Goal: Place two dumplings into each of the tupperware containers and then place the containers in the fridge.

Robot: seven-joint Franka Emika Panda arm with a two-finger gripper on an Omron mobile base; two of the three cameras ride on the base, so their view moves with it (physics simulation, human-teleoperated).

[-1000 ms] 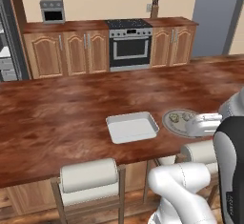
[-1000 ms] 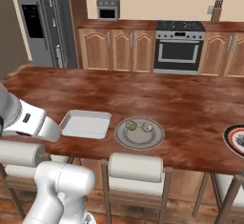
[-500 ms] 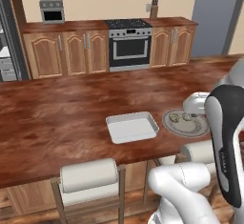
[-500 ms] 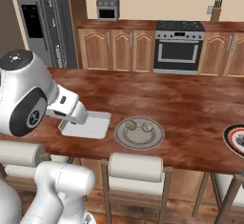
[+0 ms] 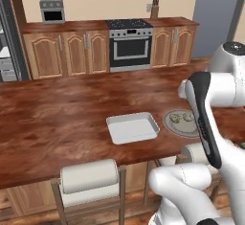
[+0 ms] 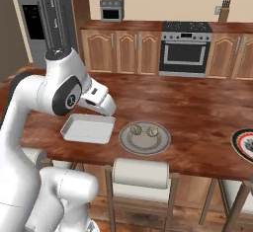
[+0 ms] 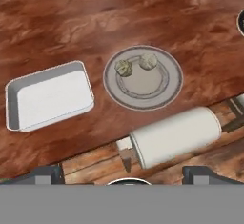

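Note:
Two pale dumplings [image 7: 124, 67] [image 7: 149, 61] lie side by side on a round grey plate [image 7: 164, 92] near the counter's front edge; they also show in the base views [image 6: 136, 130] [image 5: 175, 118]. Left of the plate sits a white-grey rectangular tupperware tray [image 7: 47, 99] [image 6: 88, 128] [image 5: 132, 127], with nothing in it. My gripper [image 7: 123, 174] hangs high over the counter's near edge and looks down at plate and tray. It is open, with nothing between its widely spread fingertips [image 7: 47, 173]. The dark grey fridge [image 6: 42, 19] stands at the far left.
A plate with a dark striped rim [image 6: 244, 144] lies at the counter's right end. Padded stool backs [image 7: 174, 135] [image 5: 89, 175] stand along the near side of the wooden counter [image 6: 197, 112]. Oven [image 6: 184, 53] and cabinets line the back wall.
The arm has swung up from low at the counter's near side and now reaches over the counter above tray and plate. The tray, plate and dumplings have not moved.

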